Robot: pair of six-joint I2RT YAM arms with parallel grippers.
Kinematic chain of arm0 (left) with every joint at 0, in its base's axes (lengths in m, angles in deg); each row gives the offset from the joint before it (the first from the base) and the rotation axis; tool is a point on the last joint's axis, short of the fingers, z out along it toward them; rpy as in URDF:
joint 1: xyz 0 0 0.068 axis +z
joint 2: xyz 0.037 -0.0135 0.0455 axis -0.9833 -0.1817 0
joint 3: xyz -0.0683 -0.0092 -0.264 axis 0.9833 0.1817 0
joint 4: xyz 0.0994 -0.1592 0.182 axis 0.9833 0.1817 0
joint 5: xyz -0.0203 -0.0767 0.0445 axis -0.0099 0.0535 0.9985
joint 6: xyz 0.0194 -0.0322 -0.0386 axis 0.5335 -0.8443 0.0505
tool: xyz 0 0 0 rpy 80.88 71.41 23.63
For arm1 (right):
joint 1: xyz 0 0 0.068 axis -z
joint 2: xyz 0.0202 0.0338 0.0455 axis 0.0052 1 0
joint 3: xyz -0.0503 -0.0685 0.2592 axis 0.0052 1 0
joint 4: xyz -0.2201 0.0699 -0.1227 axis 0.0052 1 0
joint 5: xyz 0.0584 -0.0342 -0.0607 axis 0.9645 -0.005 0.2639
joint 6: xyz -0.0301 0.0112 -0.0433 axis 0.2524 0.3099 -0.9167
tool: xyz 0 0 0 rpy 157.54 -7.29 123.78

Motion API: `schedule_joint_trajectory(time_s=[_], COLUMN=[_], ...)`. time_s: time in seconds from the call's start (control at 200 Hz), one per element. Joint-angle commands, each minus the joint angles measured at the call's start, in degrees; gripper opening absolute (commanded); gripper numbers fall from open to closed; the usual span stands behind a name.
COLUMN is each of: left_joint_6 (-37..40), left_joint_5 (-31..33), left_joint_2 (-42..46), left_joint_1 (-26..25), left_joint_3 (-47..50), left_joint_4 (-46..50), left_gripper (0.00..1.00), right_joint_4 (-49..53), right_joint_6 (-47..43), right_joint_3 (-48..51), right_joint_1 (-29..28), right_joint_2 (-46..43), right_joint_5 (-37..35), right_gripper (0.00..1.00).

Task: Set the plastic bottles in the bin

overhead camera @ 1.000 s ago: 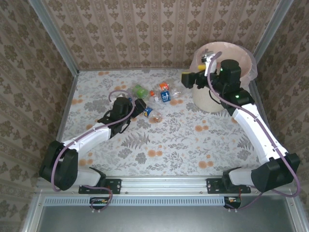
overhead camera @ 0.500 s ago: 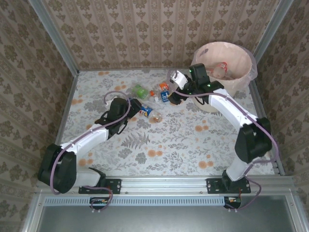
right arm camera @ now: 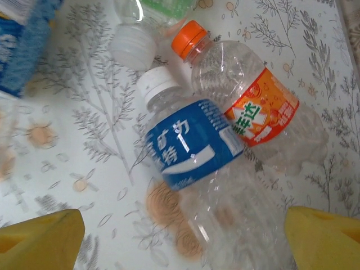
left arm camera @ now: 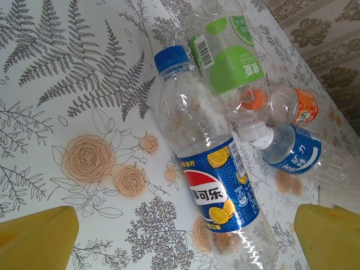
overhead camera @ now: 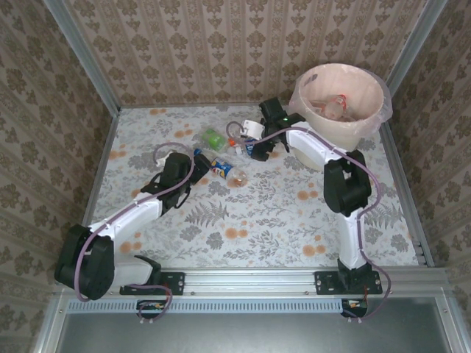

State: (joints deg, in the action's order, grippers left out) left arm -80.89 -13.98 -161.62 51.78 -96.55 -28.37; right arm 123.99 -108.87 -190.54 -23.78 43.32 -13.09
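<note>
A second ago the right gripper (right arm camera: 183, 242) hung at the rim of the bin (overhead camera: 377, 110). It has since swung left and come down over the cluster of bottles at the far middle of the table (overhead camera: 294, 213). The left gripper (left arm camera: 183, 242) has drawn back slightly to the left. Both grippers have their jaws spread wide and hold nothing. In the right wrist view the white-capped bottle (right arm camera: 194, 143), with a blue label, lies on its side, cap to the upper left and clear base between the yellow fingertips (right arm camera: 39, 236). The orange-capped bottle (right arm camera: 253, 107) lies parallel, touching its right side. In the left wrist view the blue-capped bottle (left arm camera: 211, 185) also lies flat on a diagonal, cap pointing up and left, base low between the fingers. The green-labelled bottle (left arm camera: 230, 56) lies beyond it. The bin stands at the table's far right corner, lined with a pinkish bag (overhead camera: 302, 92), and holds several dropped bottles (overhead camera: 335, 107), one with a red label.
</note>
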Motion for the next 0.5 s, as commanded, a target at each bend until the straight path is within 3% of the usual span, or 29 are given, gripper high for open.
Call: schedule_joint_trajectory(time_s=[0.0, 0.23, 0.495], left_joint_6=[-0.9, -1.1, -1.2], left_joint_5=[0.9, 0.8, 0.2], left_joint_2=[1.1, 1.3, 0.8], left_joint_1=[0.6, 1.1, 1.3], left_joint_3=[0.6, 0.9, 1.1], left_joint_4=[1.3, 1.7, 1.4], left_gripper=[1.0, 1.0, 1.0], right_joint_4=[3.6, 7.5, 10.7], right_joint_6=[-4.0, -7.0, -3.3], right_joint_3=[-5.4, -8.7, -6.8], right_joint_1=[-0.1, -0.5, -0.6], right_joint_2=[5.2, 10.9, 10.1], right_joint_5=[-5.4, -7.6, -3.3], right_gripper=[0.94, 0.94, 0.81])
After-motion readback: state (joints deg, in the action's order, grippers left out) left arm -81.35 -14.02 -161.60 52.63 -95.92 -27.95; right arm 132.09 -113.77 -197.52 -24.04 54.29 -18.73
